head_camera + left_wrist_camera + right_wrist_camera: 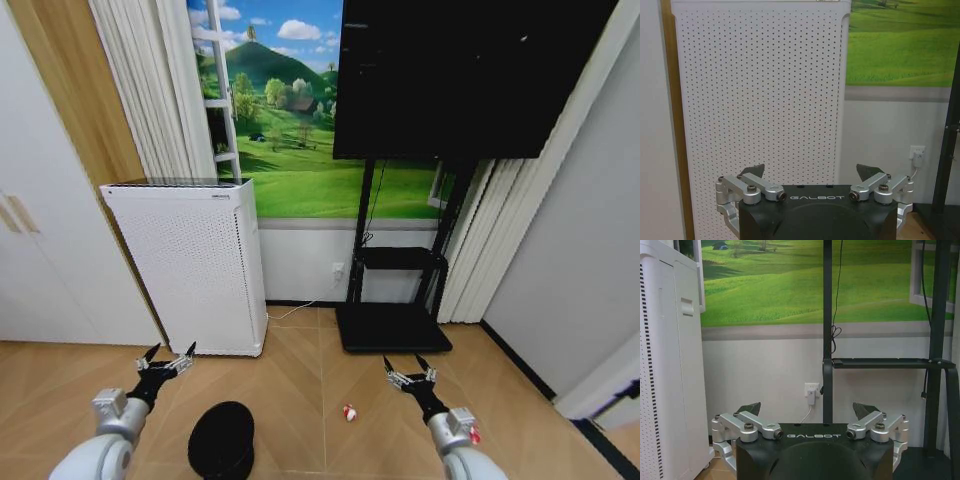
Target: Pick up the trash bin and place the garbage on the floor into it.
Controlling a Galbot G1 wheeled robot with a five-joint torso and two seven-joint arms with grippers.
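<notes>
Wooden herringbone flooring lies under both arms. Left pincer (pixel 167 357) and right pincer (pixel 410 367) hover apart-fingered. Nearer, between them, sits the small round black trash bin (pixel 221 439); a red-and-white wrapper (pixel 350 412) lies right of it. Far left stands a tall white perforated appliance (pixel 190 265).

Both your arms are just hanging out low in the head view, reaching forward and slightly inward from the near edge, elbows tucked close to the body. Your left gripper (pixel 169 358) sits on the left with its fingers spread wide, nothing between them, and your right gripper (pixel 410 368) mirrors it on the right, also spread wide and holding nothing. In the wrist views the black fingertips (pixel 754 171) on the left and the fingertips (pixel 749 408) on the right stand well apart, pointing forward and level.
</notes>
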